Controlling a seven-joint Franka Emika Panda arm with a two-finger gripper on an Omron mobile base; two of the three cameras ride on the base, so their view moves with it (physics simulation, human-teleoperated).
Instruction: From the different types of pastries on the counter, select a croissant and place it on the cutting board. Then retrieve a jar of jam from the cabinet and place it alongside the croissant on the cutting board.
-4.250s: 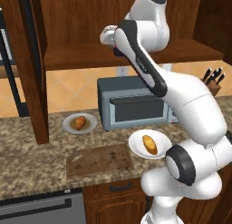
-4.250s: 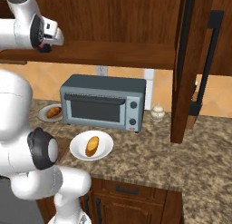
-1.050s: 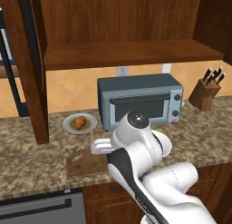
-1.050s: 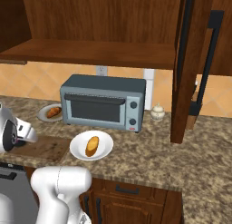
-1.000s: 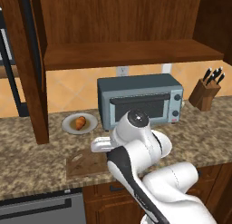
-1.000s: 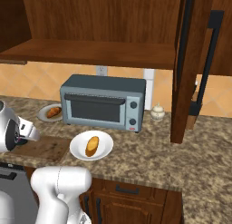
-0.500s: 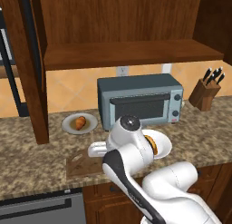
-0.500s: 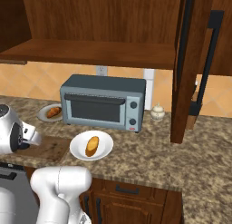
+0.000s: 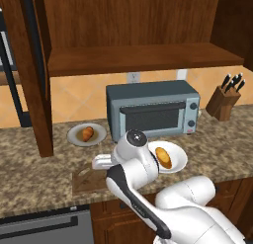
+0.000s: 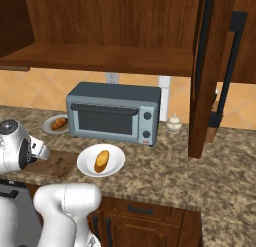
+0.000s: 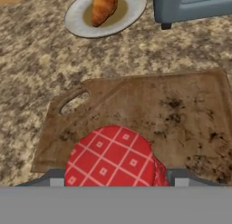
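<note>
The robot's fingers (image 11: pixel 113 184) are clamped on the jar of jam (image 11: pixel 111 157), whose red checked lid sits over the near part of the cutting board (image 11: pixel 181 109). The board lies on the granite counter (image 11: pixel 36 60) in front of the toaster oven (image 9: pixel 153 112). The croissant (image 11: pixel 103 7) rests on a grey plate (image 11: pixel 131 5) beyond the board's slot; the golden pastry (image 10: pixel 102 160) lies on a white plate (image 10: pixel 116 153).

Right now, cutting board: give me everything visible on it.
The cutting board is a flat rectangular brown wooden slab with dark mottled stains and a handle slot at one end. It lies flat on the speckled granite counter, in front of the toaster oven. The croissant is off it, on a plate. The red checked-lid jar shows over its near edge.
</note>
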